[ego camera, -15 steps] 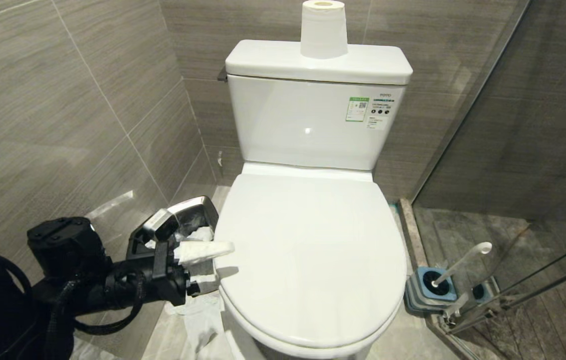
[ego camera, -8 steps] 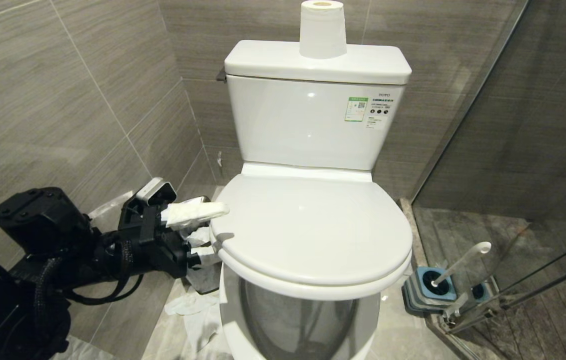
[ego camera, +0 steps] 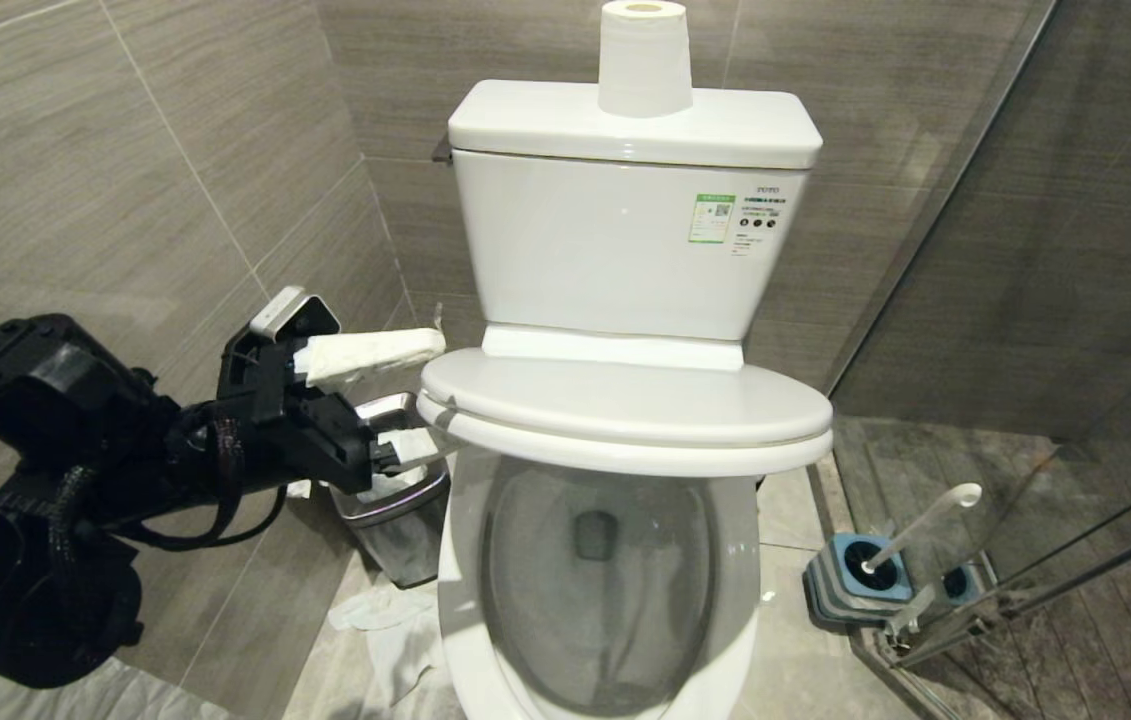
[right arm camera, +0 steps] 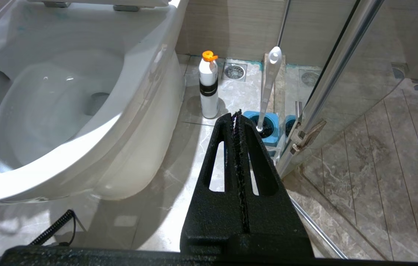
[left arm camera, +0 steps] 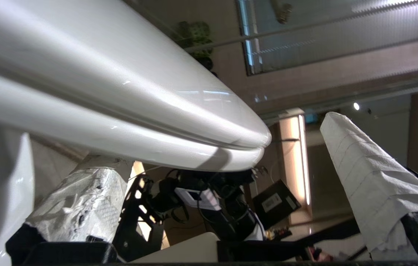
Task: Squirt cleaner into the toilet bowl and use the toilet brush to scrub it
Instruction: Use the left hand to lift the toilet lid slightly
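Observation:
The toilet bowl (ego camera: 747,600) stands uncovered, its white seat and lid (ego camera: 625,405) raised together about halfway. My left gripper (ego camera: 437,392) is at their left edge and open. Both its fingers are wrapped in white paper: the lower finger (left arm camera: 79,207) lies against the seat's underside, and the upper finger (left arm camera: 371,177) stands clear above the lid (left arm camera: 120,92). The toilet brush (ego camera: 925,522) leans in its blue holder (ego camera: 860,580) on the floor at the right. My right gripper (right arm camera: 235,116) is shut and empty, low beside the bowl (right arm camera: 120,111). A faint turquoise tint of cleaner (right arm camera: 22,26) shows near the bowl's back rim.
A steel-rimmed bin (ego camera: 395,520) full of paper stands under my left gripper, with tissue (ego camera: 395,620) on the floor. A white bottle with an orange cap (right arm camera: 209,87) stands between the toilet and the brush holder (right arm camera: 268,127). A glass shower door (ego camera: 1025,300) closes the right side.
My left gripper has risen along the toilet's left side. The seat and lid have swung up with it from flat to half raised, uncovering the bowl.

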Motion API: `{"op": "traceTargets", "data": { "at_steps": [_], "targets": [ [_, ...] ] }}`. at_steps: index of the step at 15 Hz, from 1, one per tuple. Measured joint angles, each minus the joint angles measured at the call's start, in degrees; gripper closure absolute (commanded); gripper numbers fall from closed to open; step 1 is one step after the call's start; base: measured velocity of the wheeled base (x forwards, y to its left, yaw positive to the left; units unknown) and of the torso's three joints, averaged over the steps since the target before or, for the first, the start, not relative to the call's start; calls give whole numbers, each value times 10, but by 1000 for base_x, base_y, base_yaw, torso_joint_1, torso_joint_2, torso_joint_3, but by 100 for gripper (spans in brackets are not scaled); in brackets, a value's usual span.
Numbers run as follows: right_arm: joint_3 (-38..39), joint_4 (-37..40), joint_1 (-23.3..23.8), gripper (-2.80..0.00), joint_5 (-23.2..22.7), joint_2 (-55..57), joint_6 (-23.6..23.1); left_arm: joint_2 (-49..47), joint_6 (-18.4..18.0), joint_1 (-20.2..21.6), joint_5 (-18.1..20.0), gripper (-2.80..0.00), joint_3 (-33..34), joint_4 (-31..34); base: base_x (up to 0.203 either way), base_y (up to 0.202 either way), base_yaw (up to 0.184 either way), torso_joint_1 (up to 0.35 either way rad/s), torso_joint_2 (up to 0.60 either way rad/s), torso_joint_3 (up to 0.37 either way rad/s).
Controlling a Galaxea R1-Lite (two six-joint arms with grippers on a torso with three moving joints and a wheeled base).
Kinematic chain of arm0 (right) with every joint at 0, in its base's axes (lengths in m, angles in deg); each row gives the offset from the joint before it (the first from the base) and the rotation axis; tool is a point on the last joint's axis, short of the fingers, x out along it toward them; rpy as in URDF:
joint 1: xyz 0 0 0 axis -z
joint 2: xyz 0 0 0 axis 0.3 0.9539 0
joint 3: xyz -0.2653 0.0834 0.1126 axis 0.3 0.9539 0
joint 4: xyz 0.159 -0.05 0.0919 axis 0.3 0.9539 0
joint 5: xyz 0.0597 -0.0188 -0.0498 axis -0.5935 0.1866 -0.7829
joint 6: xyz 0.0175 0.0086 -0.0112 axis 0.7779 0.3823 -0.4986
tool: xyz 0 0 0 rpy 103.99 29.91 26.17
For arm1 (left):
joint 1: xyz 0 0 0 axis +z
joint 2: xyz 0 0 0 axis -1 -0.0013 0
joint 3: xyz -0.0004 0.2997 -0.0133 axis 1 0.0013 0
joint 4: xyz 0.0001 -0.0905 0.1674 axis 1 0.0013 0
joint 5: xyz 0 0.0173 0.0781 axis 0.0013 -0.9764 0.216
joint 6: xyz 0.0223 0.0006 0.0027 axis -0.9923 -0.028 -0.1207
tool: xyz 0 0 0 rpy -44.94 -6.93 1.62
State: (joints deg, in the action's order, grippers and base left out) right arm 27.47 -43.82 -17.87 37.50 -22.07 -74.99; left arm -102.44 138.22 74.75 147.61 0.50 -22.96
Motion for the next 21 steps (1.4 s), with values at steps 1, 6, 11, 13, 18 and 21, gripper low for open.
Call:
{"op": "traceTargets", "data": {
  "at_steps": [1,6,11,13,18,21],
  "targets": [
    [0,0,0,0,0,0,0,4,2,0,4,-280,-9,-3,0,0,0,0,0,0],
    [0,0,0,0,0,0,0,27,31,-6,4,-280,-44,0,0,0,0,0,0,0],
    [0,0,0,0,0,0,0,24,-1,-19,3,-280,-75,-1,0,0,0,0,0,0],
    [0,0,0,0,0,0,0,13,-45,-23,5,-280,-83,-1,0,0,0,0,0,0],
    [0,0,0,0,0,0,0,-18,-91,-18,5,-280,-143,-1,0,0,0,0,0,0],
    [0,0,0,0,0,0,0,-40,-110,-10,5,-280,-204,0,0,0,0,0,0,0]
  ]
}}
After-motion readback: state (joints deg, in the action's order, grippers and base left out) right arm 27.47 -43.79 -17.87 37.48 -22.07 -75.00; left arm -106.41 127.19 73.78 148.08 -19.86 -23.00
